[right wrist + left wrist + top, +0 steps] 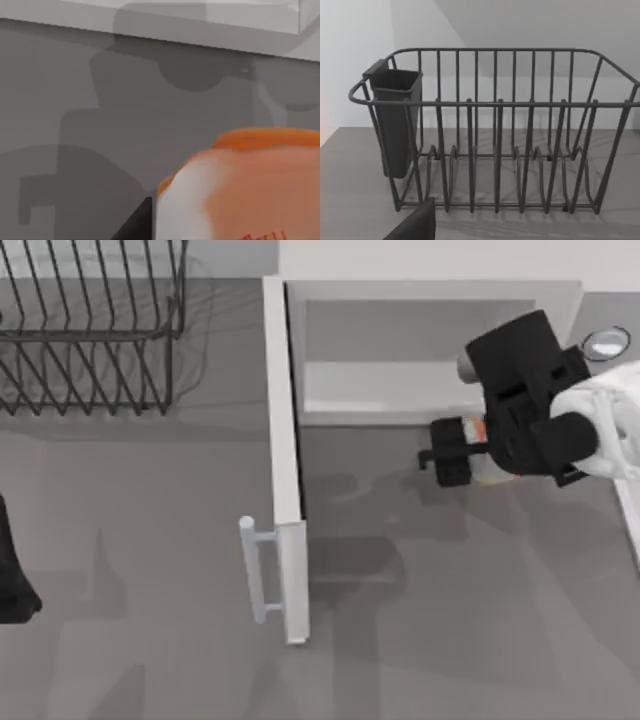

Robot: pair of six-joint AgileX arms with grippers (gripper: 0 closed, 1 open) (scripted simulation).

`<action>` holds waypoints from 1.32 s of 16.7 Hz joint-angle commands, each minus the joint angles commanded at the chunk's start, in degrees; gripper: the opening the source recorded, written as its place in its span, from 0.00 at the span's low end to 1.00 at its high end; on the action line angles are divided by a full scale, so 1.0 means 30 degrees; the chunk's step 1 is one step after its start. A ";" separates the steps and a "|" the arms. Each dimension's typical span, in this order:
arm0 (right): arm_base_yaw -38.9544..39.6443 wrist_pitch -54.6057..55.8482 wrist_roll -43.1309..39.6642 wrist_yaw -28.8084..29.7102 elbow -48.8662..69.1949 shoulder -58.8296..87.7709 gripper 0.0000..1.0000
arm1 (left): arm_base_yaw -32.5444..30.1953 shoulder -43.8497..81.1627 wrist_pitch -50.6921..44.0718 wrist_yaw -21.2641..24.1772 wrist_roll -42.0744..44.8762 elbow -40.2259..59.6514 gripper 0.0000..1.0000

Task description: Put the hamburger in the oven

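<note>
The white oven (430, 290) stands at the back of the table with its side-hinged door (285, 460) swung wide open toward the front, the silvery handle (254, 570) on its outer face. My right gripper (455, 448) hovers just in front of the open cavity (400, 355), shut on the hamburger (474, 430). In the right wrist view the hamburger (245, 185) looms large, orange and white, with the oven's lower front edge (150, 25) beyond it. My left arm (12, 570) is parked at the table's left edge.
A black wire rack (90, 330) stands at the back left; the left wrist view faces the rack (495, 135) and a dark cup (395, 115) hung on its end. A round grey knob (605, 343) shows by the right arm.
</note>
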 joint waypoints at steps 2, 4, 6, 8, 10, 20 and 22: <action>0.0681 0.4157 -0.0003 0.1322 0.0491 0.1868 0.00 | 0.0000 0.0000 0.0000 0.0000 0.0000 0.0000 1.00; 0.1300 0.7991 -0.0021 0.2568 0.0894 0.3536 0.00 | 0.0000 0.0000 0.0000 0.0000 0.0000 0.0000 1.00; 0.1836 1.1236 -0.0056 0.3680 0.1196 0.4947 0.00 | 0.0000 0.0000 0.0000 0.0000 0.0000 0.0000 1.00; 0.2274 1.3704 -0.0094 0.4610 0.1418 0.6080 0.00 | 0.0000 0.0000 0.0000 0.0000 0.0000 0.0000 1.00; 0.2593 1.5344 -0.0127 0.5291 0.1567 0.6891 0.00 | 0.0000 0.0000 0.0000 0.0000 0.0000 0.0000 1.00; 0.2610 1.5993 -0.0129 0.5439 0.2220 0.7713 0.00 | 0.0000 0.0000 0.0000 0.0000 0.0000 0.0000 1.00; 0.2438 1.5592 -0.0177 0.5094 0.3529 0.8482 0.00 | 0.0000 0.0000 0.0000 0.0000 0.0000 0.0000 1.00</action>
